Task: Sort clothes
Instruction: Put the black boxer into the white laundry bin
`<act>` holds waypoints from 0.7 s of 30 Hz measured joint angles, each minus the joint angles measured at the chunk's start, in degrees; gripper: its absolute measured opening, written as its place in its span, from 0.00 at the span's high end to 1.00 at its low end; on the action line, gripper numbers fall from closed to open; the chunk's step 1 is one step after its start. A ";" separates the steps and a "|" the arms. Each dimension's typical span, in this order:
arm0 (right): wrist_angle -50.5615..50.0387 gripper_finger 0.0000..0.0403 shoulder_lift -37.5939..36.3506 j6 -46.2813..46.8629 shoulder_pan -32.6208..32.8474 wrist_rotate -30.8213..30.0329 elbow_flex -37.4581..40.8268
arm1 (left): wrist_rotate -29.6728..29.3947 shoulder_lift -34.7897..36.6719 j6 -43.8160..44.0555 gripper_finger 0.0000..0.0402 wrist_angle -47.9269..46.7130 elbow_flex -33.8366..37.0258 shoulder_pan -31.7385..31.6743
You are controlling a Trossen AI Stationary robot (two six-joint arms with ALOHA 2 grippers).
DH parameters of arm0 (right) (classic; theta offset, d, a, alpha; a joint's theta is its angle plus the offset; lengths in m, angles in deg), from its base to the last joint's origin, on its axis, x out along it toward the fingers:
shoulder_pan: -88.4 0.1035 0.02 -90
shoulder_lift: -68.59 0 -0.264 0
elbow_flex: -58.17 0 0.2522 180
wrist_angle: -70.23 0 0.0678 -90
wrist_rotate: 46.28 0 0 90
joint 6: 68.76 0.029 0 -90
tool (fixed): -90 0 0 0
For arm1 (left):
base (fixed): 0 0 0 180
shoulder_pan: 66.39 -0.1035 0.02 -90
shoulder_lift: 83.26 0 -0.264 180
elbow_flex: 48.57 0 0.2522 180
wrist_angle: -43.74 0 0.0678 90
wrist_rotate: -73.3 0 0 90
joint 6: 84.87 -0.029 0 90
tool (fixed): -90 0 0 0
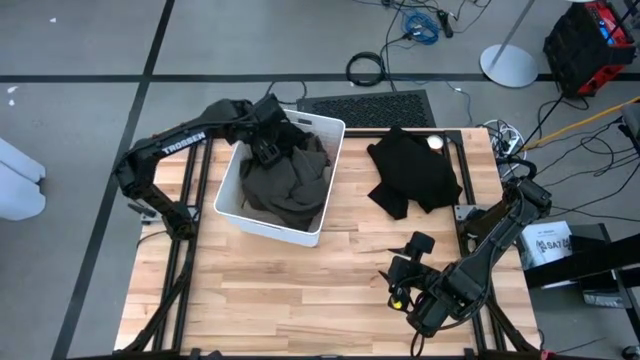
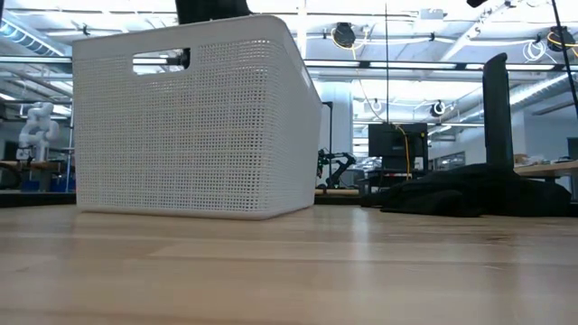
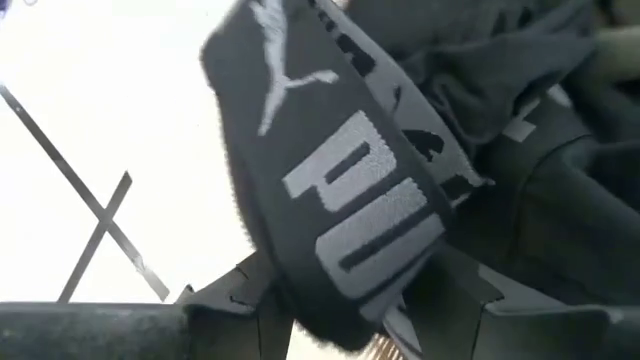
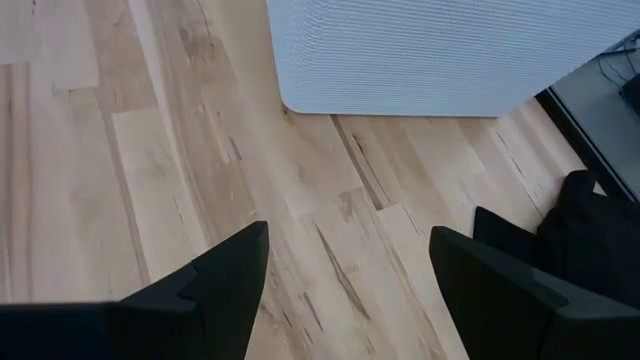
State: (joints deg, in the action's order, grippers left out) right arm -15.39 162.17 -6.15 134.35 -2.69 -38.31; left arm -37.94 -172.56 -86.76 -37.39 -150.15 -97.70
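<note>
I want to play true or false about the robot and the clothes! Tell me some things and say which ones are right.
1. The white bin has dark olive clothes in it. True.
2. The black clothes are inside the bin. False: they lie on the wooden table, to the right of the bin.
3. The left gripper is over the bin. True.
4. The right gripper is holding a shirt. False: its fingers are open with nothing between them, above bare wood.
5. The cloth at the left gripper has big letters on it. True.
</note>
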 joint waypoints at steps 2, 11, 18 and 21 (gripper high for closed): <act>0.01 0.34 0.00 0.08 0.00 0.02 0.00 | -0.16 0.00 0.12 0.58 -2.08 -2.60 0.00; -0.02 0.34 0.00 2.69 -1.37 0.29 0.00 | 0.23 0.07 3.07 0.58 -8.55 -10.05 0.17; -0.02 0.34 -0.02 2.49 -2.19 0.35 0.00 | 7.37 0.13 3.06 0.58 -9.67 -12.64 2.36; -0.02 0.34 -0.02 2.35 -2.50 0.34 0.00 | 6.08 0.15 3.12 0.58 -9.36 -12.91 3.17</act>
State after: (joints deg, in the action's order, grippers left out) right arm -15.41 162.15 -3.80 131.85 -2.36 -38.31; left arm -31.87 -172.41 -83.63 -46.75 -163.06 -94.53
